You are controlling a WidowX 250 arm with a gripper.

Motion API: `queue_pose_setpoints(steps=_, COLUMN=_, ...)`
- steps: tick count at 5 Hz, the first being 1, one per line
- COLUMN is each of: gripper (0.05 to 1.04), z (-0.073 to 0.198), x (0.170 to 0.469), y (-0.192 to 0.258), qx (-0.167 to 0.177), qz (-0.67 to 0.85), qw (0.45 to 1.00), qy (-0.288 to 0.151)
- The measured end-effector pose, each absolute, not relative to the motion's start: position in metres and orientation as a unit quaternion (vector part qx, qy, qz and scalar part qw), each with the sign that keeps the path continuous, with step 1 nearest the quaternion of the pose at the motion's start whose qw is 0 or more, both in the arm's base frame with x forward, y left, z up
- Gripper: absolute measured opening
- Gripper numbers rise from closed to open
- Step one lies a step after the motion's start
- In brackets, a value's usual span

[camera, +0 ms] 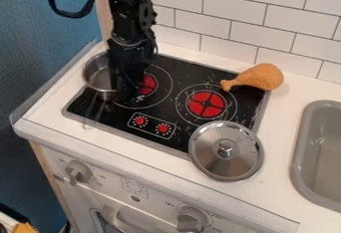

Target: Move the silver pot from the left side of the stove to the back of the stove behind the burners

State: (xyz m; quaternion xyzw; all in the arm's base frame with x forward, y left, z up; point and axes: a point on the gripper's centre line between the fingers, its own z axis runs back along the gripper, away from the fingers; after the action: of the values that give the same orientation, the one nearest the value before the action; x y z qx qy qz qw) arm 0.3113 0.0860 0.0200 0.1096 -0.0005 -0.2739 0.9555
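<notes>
One shiny steel pot sits at the far left corner of the black cooktop w/ red burners. The black two-finger gripper hangs down right beside it, overlapping the pot's right side; contact unclear, & can't tell whether it's gripping anything or how wide it's set. Round silver metal lid w/ centre knob lies at the near right, partly on the cooktop, partly on the white counter. Brown toy drumstick lies at the far right corner, thin end on the cooktop, fat end over the counter. Grey sink is further right; white tiled wall behind.

Risks, my judgement: a sideways nudge low down could tip or shove the pot toward the counter's left edge, b/c it's close to that side. If the grip catches just the thin rim, pot could swing or slip, esp. w/ smooth metal. Lid straddles the cooktop edge, so a bump might rock or slide it. Drumstick's rounded, so prob. rolls if clipped.
</notes>
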Motion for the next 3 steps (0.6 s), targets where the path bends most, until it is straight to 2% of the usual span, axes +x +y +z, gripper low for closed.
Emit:
queue_pose_setpoints(steps=1, gripper=0.076, z=0.02, x=0.31, y=0.088, qx=0.117, qz=-0.272, qw=0.955, qy=0.002)
queue_pose_setpoints(steps=2, gripper=0.067, z=0.024, x=0.308, y=0.093, qx=0.136, qz=-0.278, qw=0.951, qy=0.0)
queue_pose_setpoints(steps=3, gripper=0.067, z=0.036, x=0.308, y=0.096, qx=0.14, qz=-0.284, qw=0.948, qy=-0.01)
